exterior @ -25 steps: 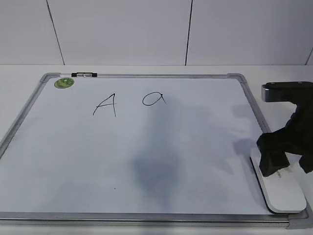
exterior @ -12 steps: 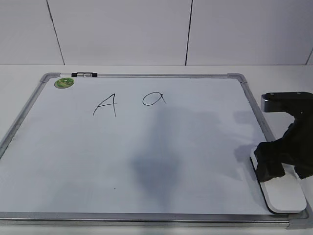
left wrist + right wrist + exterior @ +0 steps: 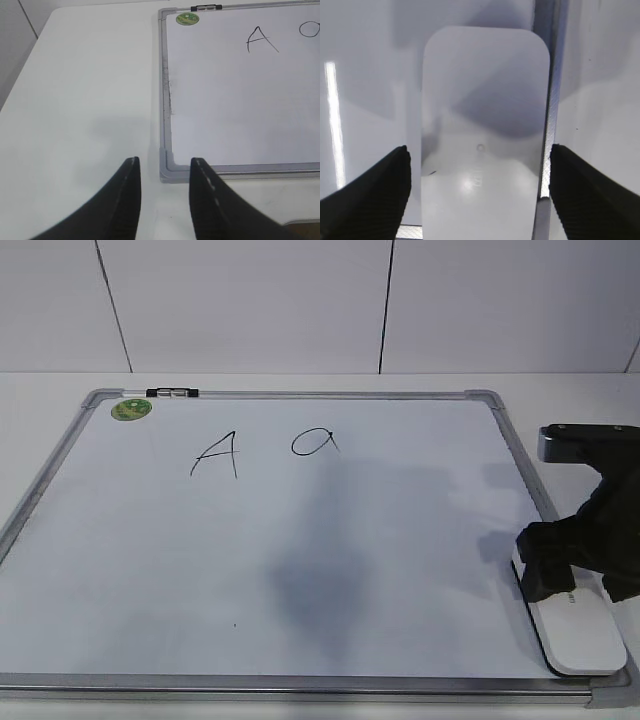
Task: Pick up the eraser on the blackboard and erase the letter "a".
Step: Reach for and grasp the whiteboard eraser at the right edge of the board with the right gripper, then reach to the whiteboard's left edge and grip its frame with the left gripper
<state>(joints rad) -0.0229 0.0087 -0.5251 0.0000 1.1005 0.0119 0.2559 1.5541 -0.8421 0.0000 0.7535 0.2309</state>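
Observation:
The white eraser (image 3: 580,628) lies flat at the blackboard's (image 3: 300,395) near right corner, along the frame. It fills the right wrist view (image 3: 485,125). My right gripper (image 3: 580,570) is open and low over the eraser's far end; its two fingers (image 3: 480,165) straddle the eraser without closing on it. The lowercase letter "a" (image 3: 315,443) is written in black near the board's top middle, right of a capital "A" (image 3: 217,455). My left gripper (image 3: 165,167) is open and empty over the table beside the board's near left corner (image 3: 167,167).
A round green sticker (image 3: 131,409) and a small black clip (image 3: 172,393) sit at the board's far left corner. The white table (image 3: 80,100) surrounds the board. A tiled wall (image 3: 300,300) stands behind.
My right gripper has come down closer onto the eraser's far end. The eraser and the left gripper have not moved.

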